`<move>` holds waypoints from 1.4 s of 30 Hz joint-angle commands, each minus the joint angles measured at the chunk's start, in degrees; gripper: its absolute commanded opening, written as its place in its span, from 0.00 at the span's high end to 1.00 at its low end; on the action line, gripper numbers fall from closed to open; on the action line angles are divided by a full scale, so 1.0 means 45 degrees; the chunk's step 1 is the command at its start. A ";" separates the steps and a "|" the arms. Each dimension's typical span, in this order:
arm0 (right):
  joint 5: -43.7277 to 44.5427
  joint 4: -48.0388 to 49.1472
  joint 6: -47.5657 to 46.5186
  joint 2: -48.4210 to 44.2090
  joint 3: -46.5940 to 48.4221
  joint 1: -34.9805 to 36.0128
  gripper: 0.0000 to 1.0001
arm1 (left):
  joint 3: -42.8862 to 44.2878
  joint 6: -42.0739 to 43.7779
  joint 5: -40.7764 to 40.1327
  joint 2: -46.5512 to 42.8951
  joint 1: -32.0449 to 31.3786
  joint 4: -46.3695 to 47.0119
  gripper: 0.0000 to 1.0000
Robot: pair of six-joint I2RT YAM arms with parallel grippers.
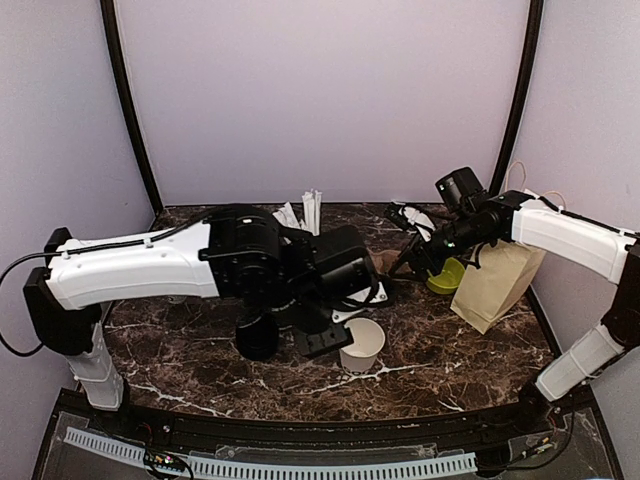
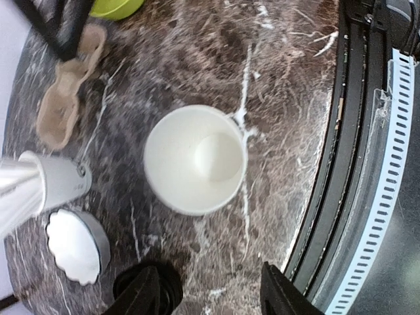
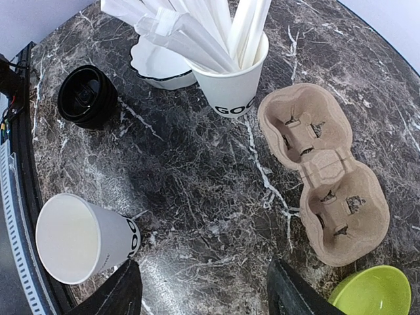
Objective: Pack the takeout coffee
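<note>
Paper cup first: it stands upright on the marble table, just ahead of the left gripper, and nothing holds it. The two left fingers are spread wide, with only bare table between them. The cup has no lid on and looks empty inside. Right beside one of these fingers sits the black lid. The small cup of straws is a bit farther out on that side. The brown cup carrier lies farther ahead.

The right gripper has its fingers spread too, pinching nothing. The same open cup sits off to the side of one finger, and a green bowl sits beside the other. Farther ahead is the carrier, with both holes empty. Farthest from these fingers are the black lid, the straws and the scalloped bowl. I see only one tall cup. A brown paper bag stands near the right arm.

What could go wrong? The cup is light and open, so a finger coming in crooked could bump it and tip it over. It stands near the table's front edge, so it might roll off. A hard squeeze could crush the thin paper. The lid is well apart from the cup. If it is pushed on slanted, it may not snap shut.
</note>
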 commanded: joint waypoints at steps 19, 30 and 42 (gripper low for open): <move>0.0139 -0.0195 -0.0665 -0.0906 0.0040 -0.0038 0.34 | -0.3504 -0.5853 -0.1487 0.1081 0.3472 -0.1580 0.47; 0.0040 -0.0189 -0.0765 -0.0633 0.0058 -0.0035 0.34 | -0.4041 -0.5764 -0.0244 0.1405 0.3563 -0.0806 0.58; 0.0029 -0.0204 -0.0811 -0.0433 0.0058 -0.0048 0.34 | -0.4174 -0.5685 -0.0718 0.1925 0.3655 -0.0967 0.68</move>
